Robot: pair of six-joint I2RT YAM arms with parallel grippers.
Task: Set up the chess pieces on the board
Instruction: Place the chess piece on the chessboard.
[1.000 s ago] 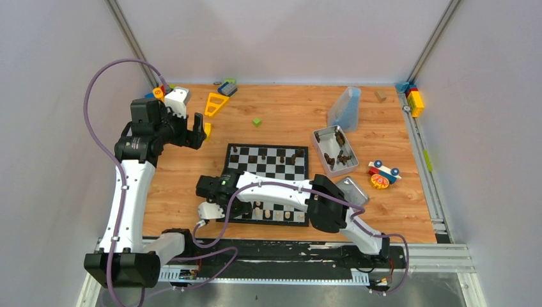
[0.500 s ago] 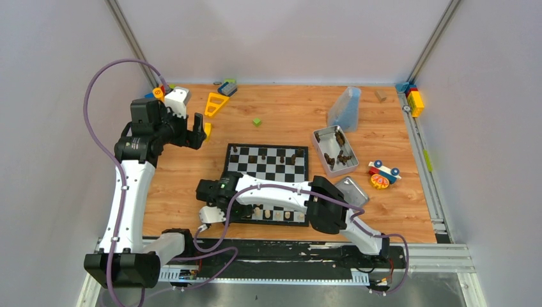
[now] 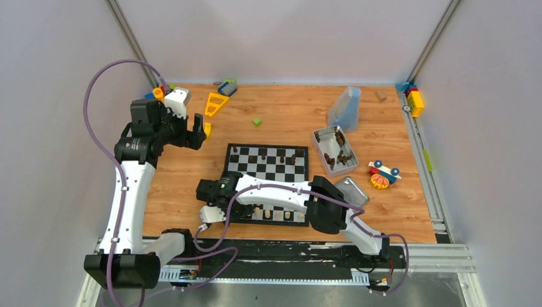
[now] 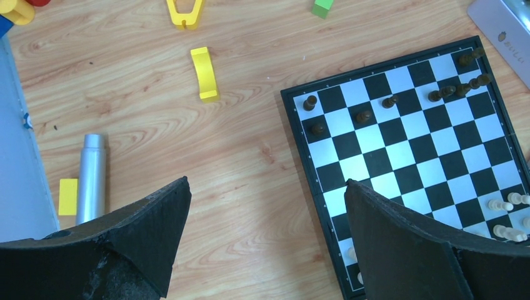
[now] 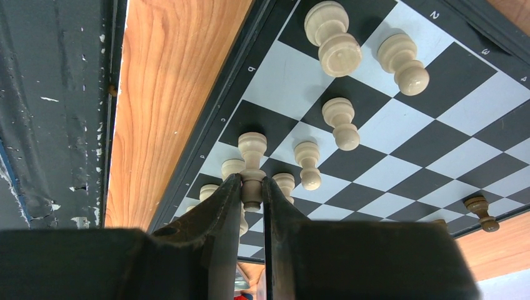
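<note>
The right pincer is shut tight on 1 cream piece, with a finger pressed on each side of its stem. The wide base of the piece pokes out past the tips. The pincer is low over the board, at the near left corner. I cannot tell if the piece touches the square under it. Other cream pieces sit on the board close by: 3 crowd right beside the fingers, and 4 more are farther out in front of the tips. Well off to the right of this pincer is a metal tray with small dark bits in it. The left pincer is wide open and holds nothing. It is up in the air, off to the left of the board. Bare table shows between its 2 fingers, and the left edge of the board runs under its right finger. Dark pieces sit on the far rows of the board, ahead of this pincer and to its right. A yellow block lies ahead and a little to the left. A silver tube lies just beside the left finger.
</note>
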